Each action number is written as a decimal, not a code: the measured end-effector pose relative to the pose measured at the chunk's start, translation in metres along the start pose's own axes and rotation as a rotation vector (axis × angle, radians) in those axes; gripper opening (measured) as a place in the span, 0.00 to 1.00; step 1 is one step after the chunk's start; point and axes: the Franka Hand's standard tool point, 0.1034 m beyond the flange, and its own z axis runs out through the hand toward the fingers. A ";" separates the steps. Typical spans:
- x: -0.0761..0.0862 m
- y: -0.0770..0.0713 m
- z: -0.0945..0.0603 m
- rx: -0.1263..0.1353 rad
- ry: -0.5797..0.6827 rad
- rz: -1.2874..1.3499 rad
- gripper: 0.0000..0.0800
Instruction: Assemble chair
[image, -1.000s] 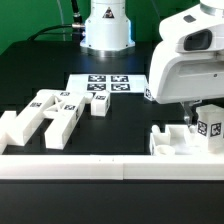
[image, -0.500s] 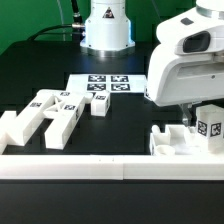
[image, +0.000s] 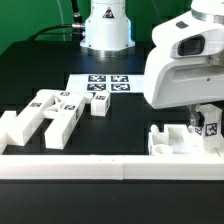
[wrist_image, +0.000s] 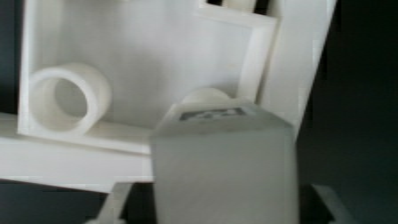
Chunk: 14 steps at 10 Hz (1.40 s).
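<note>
My gripper (image: 208, 128) hangs at the exterior view's right, over a low white chair part (image: 172, 141) lying by the front rail. It is shut on an upright white block with a tag (image: 212, 123). In the wrist view the block (wrist_image: 217, 160) fills the space between my fingers (wrist_image: 121, 200), which stand close against its two sides. Beyond it lies a white plate with a round hole (wrist_image: 71, 98). The arm's bulky white wrist is just above the block's visible top in the exterior view.
Several loose white chair parts with tags (image: 52, 112) lie at the exterior view's left, and a small block (image: 100, 105) sits by them. The marker board (image: 103, 85) lies in the middle, before the robot base (image: 105, 25). A long white rail (image: 90, 166) runs along the front.
The fingers have come in from wide open onto the upright block. The wrist has shifted slightly toward the exterior view's left. The loose parts have not moved.
</note>
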 end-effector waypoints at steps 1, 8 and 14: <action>0.000 0.000 0.000 0.000 -0.001 0.011 0.36; 0.006 0.003 0.002 0.036 -0.035 0.577 0.36; 0.005 0.004 0.003 0.039 -0.048 1.026 0.36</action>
